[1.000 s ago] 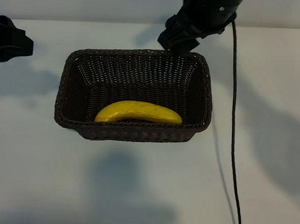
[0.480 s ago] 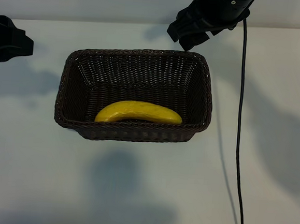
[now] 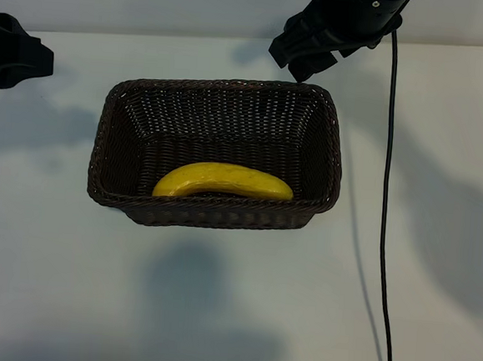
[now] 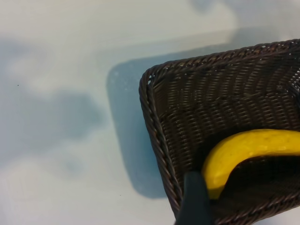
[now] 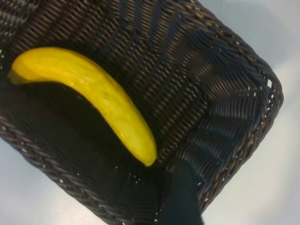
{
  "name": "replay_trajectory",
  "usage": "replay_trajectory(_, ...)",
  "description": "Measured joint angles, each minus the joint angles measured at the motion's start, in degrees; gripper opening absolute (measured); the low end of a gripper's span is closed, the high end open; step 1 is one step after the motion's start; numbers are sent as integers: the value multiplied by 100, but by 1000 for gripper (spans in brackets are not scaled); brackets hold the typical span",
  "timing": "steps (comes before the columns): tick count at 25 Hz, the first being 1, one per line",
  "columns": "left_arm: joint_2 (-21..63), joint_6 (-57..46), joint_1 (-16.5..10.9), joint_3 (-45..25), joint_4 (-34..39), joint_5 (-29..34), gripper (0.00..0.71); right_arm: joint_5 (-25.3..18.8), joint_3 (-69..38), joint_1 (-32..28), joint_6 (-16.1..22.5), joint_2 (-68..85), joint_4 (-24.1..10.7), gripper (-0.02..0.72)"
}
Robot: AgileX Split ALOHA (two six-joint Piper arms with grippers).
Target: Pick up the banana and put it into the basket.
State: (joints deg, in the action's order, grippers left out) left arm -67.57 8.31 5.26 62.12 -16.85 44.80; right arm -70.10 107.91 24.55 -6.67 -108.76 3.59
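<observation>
1 banana (image 3: pixel 224 181) lies inside 1 basket (image 3: pixel 114 103), both grippers apart.

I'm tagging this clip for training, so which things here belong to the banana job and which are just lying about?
Part of the job:
- banana, lying inside the basket
- basket
- right gripper, open, above the basket's far rim

Just about:
- left gripper, open, parked at the table's left edge
- black cable trailing across the white table
</observation>
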Motion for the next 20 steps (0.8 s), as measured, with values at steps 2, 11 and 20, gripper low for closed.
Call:
replay_trajectory(2,0,0,0,0,-5,0,562,0,0,0,0,0,0,577)
replay_trajectory(11,0,1,0,0,-151,0,562,0,0,0,0,0,0,566)
replay_trajectory(20,0,6,0,-7,-269,0,562,0,0,0,0,0,0,566)
